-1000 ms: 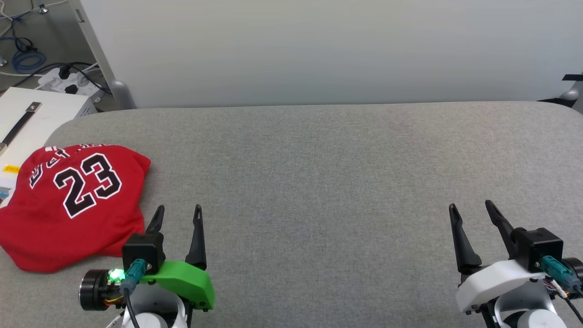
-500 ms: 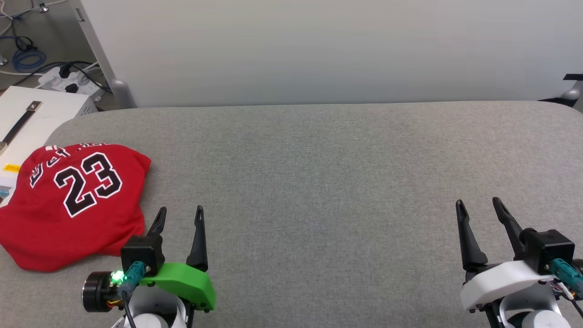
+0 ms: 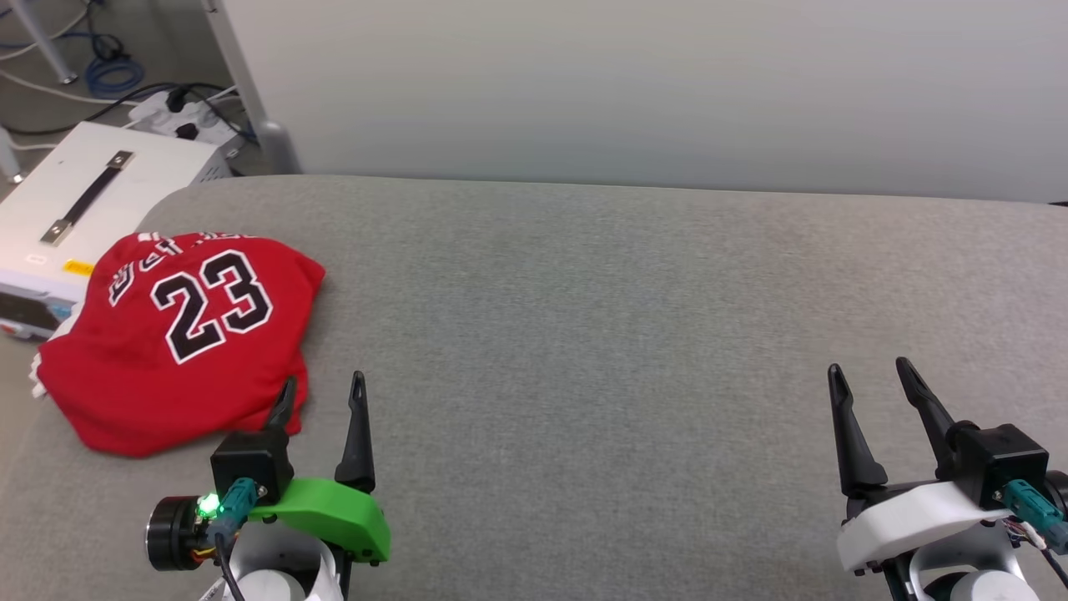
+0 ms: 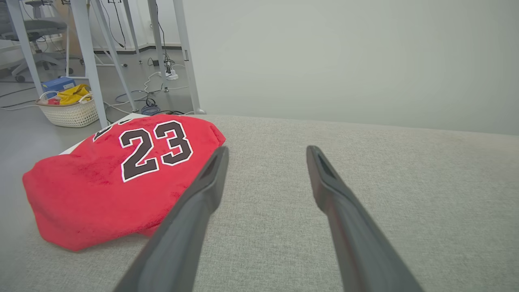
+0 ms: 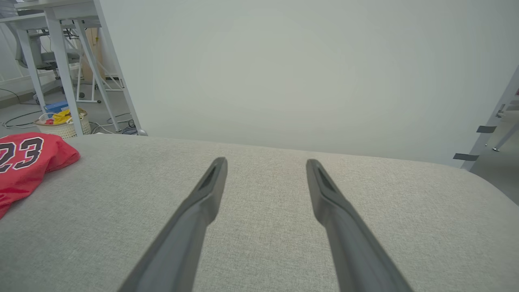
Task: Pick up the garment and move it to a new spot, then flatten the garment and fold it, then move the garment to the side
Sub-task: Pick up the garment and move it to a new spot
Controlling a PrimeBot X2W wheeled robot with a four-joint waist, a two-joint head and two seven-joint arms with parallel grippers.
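The garment [image 3: 179, 338], a red jersey with a black "23", lies crumpled at the left end of the grey table [image 3: 584, 317]. Part of it hangs over the table's left edge. My left gripper [image 3: 324, 391] stands open just right of the garment's near corner, its left fingertip [image 3: 288, 392] close to the cloth. In the left wrist view the garment [image 4: 117, 178] lies left of the open left gripper [image 4: 267, 152]. My right gripper [image 3: 868, 376] stands open far to the right, over bare table. The right wrist view has the garment [image 5: 24, 162] at its left edge, far from the right gripper [image 5: 265, 164].
A white box [image 3: 92, 196] with a dark handle stands just off the table's left end. Cables and a power strip [image 3: 188, 117] lie on the floor behind it. A pale wall panel [image 3: 634, 83] runs along the far edge. A basket [image 4: 69, 111] sits on the floor.
I have turned left, so the table and the garment have shifted right in the head picture. Both grippers stay open, and the garment lies as before.
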